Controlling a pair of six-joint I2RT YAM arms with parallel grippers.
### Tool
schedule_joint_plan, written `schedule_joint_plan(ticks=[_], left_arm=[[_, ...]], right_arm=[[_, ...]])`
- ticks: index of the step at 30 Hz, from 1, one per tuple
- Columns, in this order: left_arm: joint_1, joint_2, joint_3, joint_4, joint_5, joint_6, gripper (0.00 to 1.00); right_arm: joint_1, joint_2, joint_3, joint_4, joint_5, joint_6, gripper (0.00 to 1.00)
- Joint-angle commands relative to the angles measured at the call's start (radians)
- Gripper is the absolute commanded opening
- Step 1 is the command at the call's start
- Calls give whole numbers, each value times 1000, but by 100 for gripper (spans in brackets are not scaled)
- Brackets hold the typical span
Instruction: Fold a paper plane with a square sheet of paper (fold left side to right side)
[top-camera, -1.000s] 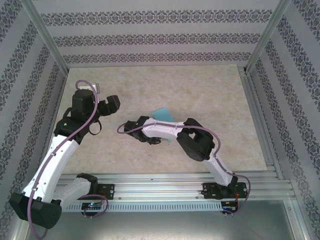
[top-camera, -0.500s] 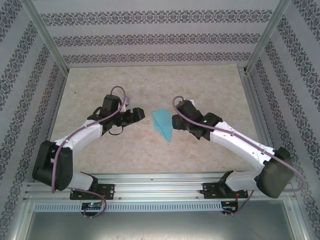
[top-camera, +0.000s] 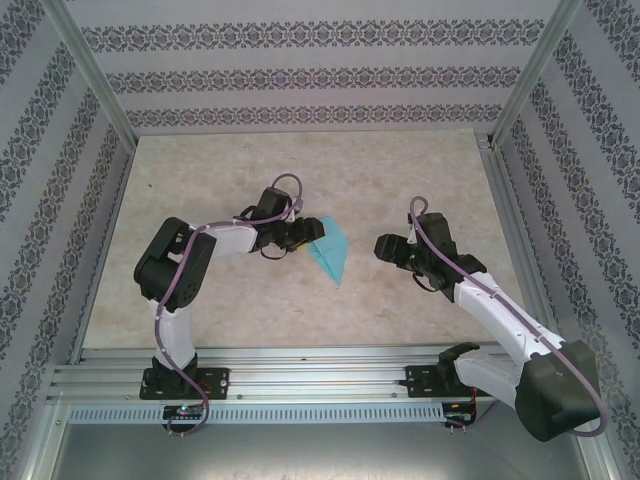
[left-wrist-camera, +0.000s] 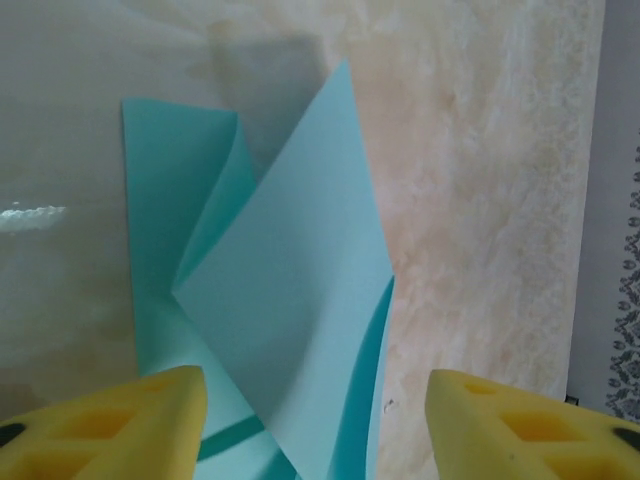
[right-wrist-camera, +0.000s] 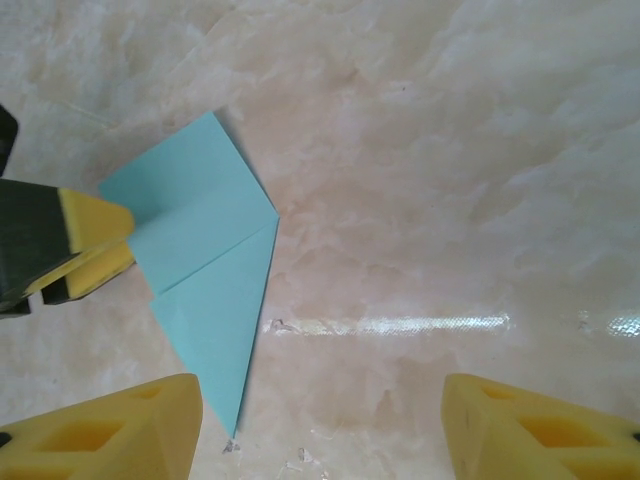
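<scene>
1. From above: on the marbled table (top-camera: 420, 180), the left gripper (top-camera: 300, 238) reaches to the left edge of the folded paper sheet (top-camera: 332, 250), a turquoise kite shape lying near the table's middle with its sharp tip aimed at the arm bases. The right gripper (top-camera: 383, 247) hangs just right of the paper without touching it, jaws apart.

2. Left wrist: the left gripper (left-wrist-camera: 315, 425) has its jaws wide apart, yellow fingertips (left-wrist-camera: 120, 420) at either side of the paper's near end. The folded paper sheet (left-wrist-camera: 290, 330) fills the space ahead. One flap stands raised off the table (left-wrist-camera: 480, 200) and a curled layer shows behind it.

3. Right wrist: the right gripper (right-wrist-camera: 320, 425) is spread wide over bare table (right-wrist-camera: 450, 150), nothing between its yellow fingertips (right-wrist-camera: 120, 425). The folded paper sheet (right-wrist-camera: 205, 260) lies flat ahead and to one side, crossed by a crease, its point close to one fingertip. The left gripper (right-wrist-camera: 95, 245) meets the paper's far corner, pads at its edge.
</scene>
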Motion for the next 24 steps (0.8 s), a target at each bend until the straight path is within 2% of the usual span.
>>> schedule_joint_plan(ticks=[1,3,9,12,24], left_arm=[[-14,40,46,87,36,-27,47],[-14,52,64,87,46,-20,37],[-10,68,146,-47,68,118,8],[-4,62,154,-64,98,160,0],[15,-27,105,-125,234,312,0]], right_arm=[[-26,-30,-22,49,-86,16,64],[-50,-39,-38,55,-111,17,64],[-140,-46,-64,126,-251,13,67],[-157,-20,-56,168,-312,-7,66],[-160,297,32,389,-557,-58,66]])
